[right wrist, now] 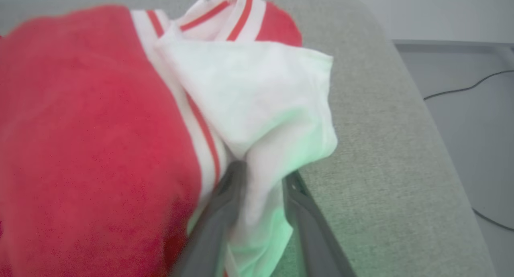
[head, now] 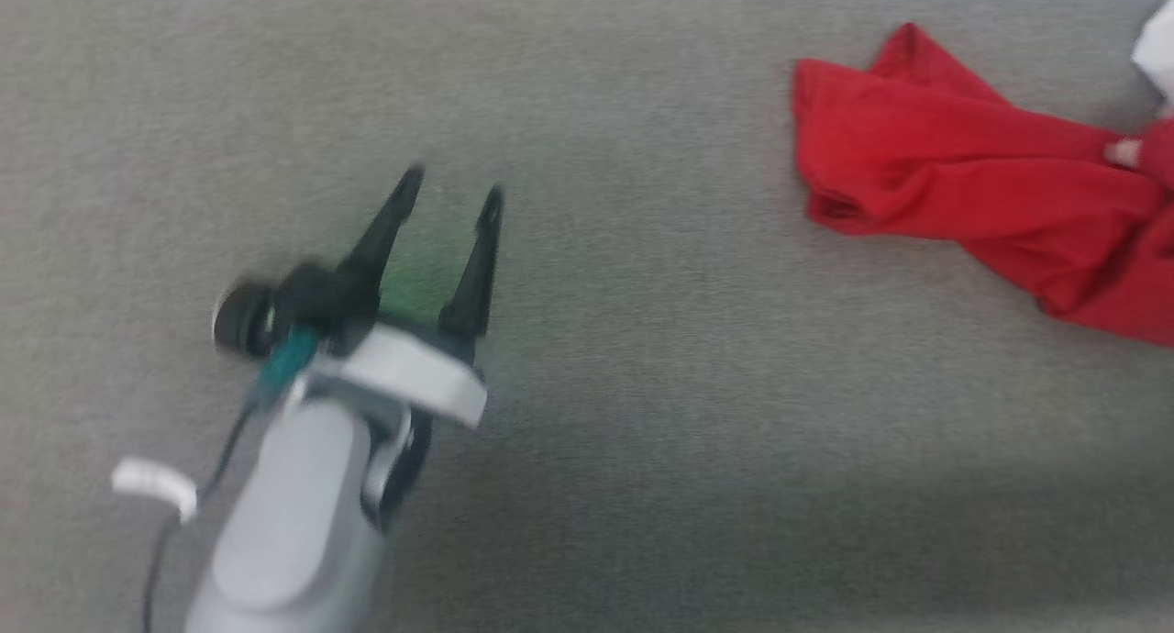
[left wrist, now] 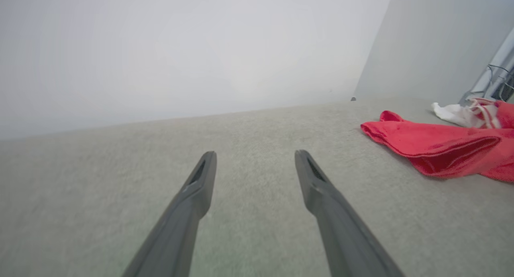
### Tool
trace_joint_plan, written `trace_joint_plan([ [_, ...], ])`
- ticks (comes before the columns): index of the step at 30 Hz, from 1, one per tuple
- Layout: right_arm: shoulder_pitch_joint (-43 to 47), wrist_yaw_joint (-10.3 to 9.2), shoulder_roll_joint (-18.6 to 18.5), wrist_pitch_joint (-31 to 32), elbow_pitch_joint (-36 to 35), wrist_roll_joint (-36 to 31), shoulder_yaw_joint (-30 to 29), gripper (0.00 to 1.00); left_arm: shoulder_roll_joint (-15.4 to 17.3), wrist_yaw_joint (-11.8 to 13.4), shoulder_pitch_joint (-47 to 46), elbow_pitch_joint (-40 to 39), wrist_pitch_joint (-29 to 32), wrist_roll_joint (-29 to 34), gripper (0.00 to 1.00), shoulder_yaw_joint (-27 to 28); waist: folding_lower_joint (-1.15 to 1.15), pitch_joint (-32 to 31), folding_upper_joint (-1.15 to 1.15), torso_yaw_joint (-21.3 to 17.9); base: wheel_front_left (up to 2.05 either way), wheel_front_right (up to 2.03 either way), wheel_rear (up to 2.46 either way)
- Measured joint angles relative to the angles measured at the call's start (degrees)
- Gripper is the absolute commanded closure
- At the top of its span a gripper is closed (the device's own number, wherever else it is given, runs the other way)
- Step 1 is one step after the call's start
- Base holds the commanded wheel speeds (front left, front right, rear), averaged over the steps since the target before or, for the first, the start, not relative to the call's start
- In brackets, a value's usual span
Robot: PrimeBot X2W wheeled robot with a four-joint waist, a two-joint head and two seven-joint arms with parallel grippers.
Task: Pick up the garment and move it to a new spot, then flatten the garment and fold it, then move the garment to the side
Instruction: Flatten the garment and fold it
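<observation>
Red and crumpled, the garment (head: 917, 165) lies at the head view's upper right on the grey tabletop (head: 642, 413), so flattening, folding and shifting aside remain for you; your left gripper (head: 453, 182) gapes empty, your right gripper (right wrist: 265, 170) straddles its white sleeve (right wrist: 249, 92), clamped or not I cannot tell.

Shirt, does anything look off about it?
Yes: the shirt lies crumpled in a heap instead of flat, with its white sleeve bunched between the fingers of the right claw.
</observation>
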Motion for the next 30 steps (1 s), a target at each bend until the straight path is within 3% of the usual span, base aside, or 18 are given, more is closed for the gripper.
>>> trace_joint_plan([
  [5,1.1,0.0,3.2,-9.1,-1.0,-1.0,-1.6,0.0,4.7,-0.5,-14.1,3.0,7.1,0.6,0.0,-9.9,0.0,-0.6,0.0,-3.9,0.0,0.0,0.0],
  [9,1.9,0.0,5.9,-10.7,-4.1,-3.7,-4.3,0.0,8.0,-0.6,-25.6,6.2,16.4,-6.9,0.0,-21.8,0.0,-0.7,0.0,-8.7,0.0,0.0,0.0],
  [12,2.2,0.0,9.8,-10.9,-9.2,-7.7,-10.0,0.0,10.4,-0.7,-33.9,10.1,22.9,-13.9,0.0,-29.0,0.0,-0.4,0.0,-13.0,0.0,0.0,0.0],
  [16,7.2,0.0,15.9,-10.9,-14.9,-12.4,-16.1,0.0,10.6,-0.7,-42.2,17.3,30.7,-22.3,0.0,-37.5,0.0,0.5,0.0,-19.0,0.0,0.0,0.0],
  [20,10.8,0.01,20.5,-10.9,-18.7,-15.1,-18.2,0.0,9.5,-0.7,-46.9,23.8,43.6,-33.3,0.0,-44.6,0.0,1.5,0.0,-24.6,0.0,0.0,0.0],
  [24,12.9,0.0,22.0,-10.9,-19.6,-16.1,-19.5,0.0,10.8,-0.7,-49.7,26.4,53.7,-41.6,0.0,-49.0,0.0,2.3,0.0,-29.3,0.0,0.0,0.0],
  [27,13.2,0.0,22.8,-10.9,-19.9,-16.5,-20.1,0.0,11.8,-0.7,-50.2,26.6,59.9,-45.6,0.0,-52.6,0.0,2.6,0.0,-31.6,0.0,0.0,0.0],
  [30,13.5,0.0,23.5,-10.9,-20.6,-16.7,-20.1,0.0,13.1,-0.7,-51.1,25.9,62.1,-46.4,0.0,-56.3,0.0,2.9,0.0,-32.4,0.0,0.0,0.0],
])
